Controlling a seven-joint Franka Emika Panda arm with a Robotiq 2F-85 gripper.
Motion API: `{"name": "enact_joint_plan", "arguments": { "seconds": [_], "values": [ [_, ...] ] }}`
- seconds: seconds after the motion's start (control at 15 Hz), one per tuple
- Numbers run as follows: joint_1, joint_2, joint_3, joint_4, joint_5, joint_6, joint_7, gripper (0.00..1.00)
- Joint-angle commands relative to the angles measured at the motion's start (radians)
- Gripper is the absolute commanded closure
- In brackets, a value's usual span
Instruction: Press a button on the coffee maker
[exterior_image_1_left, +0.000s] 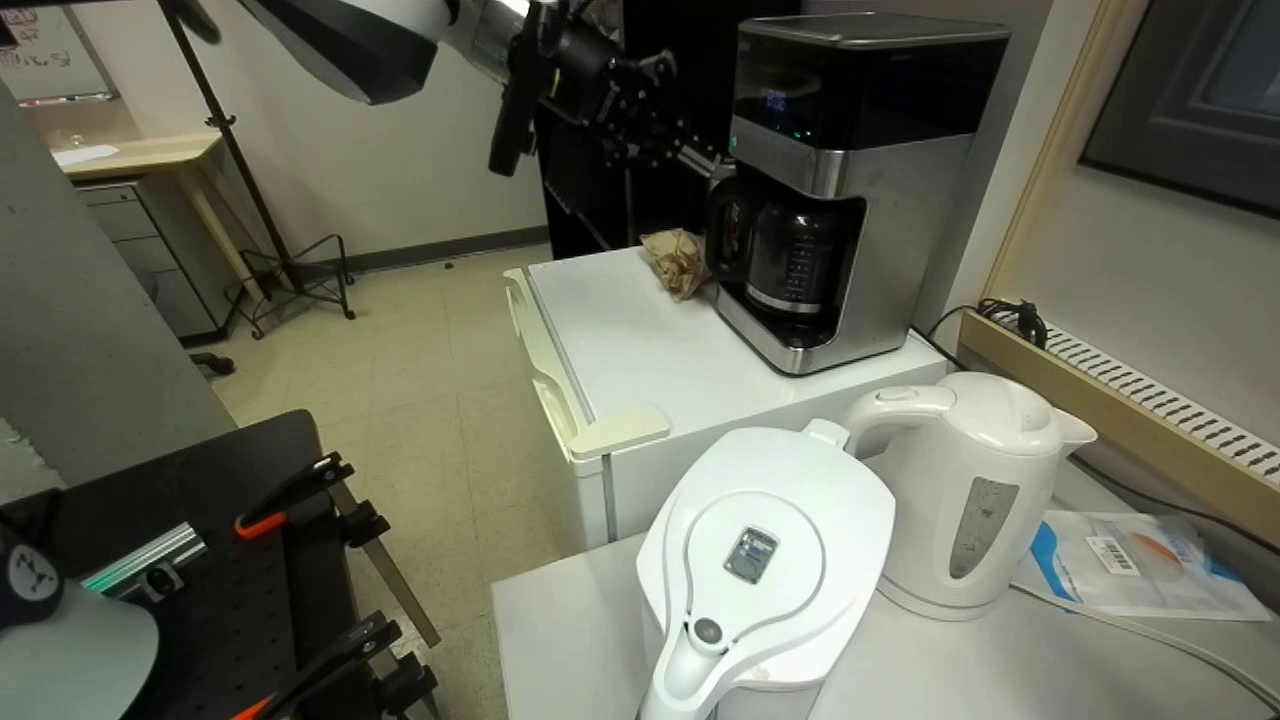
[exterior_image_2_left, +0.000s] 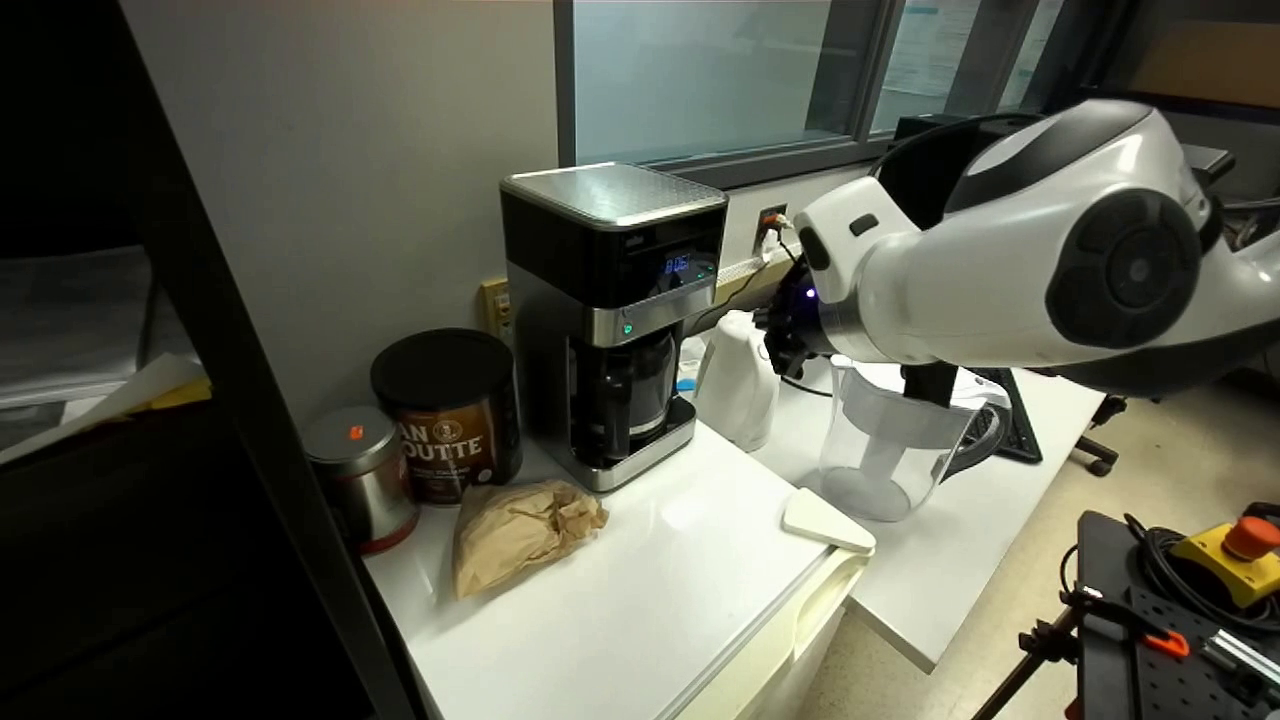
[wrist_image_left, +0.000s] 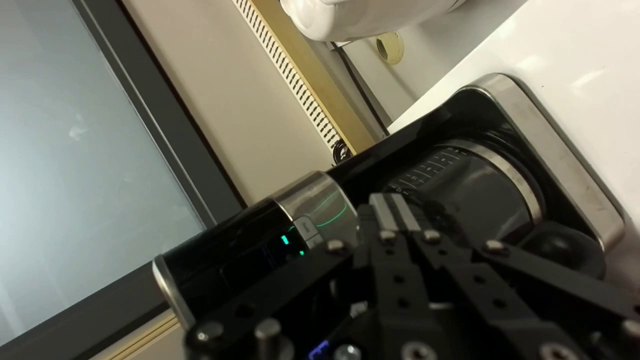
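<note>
The coffee maker (exterior_image_2_left: 608, 325) stands upright on the white bench (exterior_image_2_left: 640, 610), display (exterior_image_2_left: 677, 265) lit, near a crumpled paper bag (exterior_image_2_left: 520, 540). Jaws are together, close to the coffee maker; contact cannot be determined.

In an exterior view I see a whiteboard (exterior_image_1_left: 55, 55) hanging at ten o'clock, a wood-topped desk (exterior_image_1_left: 165, 155) beneath it, a pale wall (exterior_image_1_left: 390, 170) alongside, and tiled floor (exterior_image_1_left: 420, 400) spreading between eight and nine. In an exterior view a grey-framed window (exterior_image_2_left: 700, 80) stands at twelve, grey wall (exterior_image_2_left: 330, 180) at ten, and at six light gleams off a white cabinet (exterior_image_2_left: 600, 620).
</note>
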Motion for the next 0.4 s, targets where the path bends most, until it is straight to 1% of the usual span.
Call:
{"name": "enact_joint_plan", "arguments": {
  "seconds": [0.0, 0.33],
  "values": [
    [0.010, -0.083, 0.019, -0.088, -0.070, -0.032, 0.061, 0.98],
    [0.019, -0.134, 0.032, -0.144, -0.110, -0.046, 0.094, 0.98]
  ]
}}
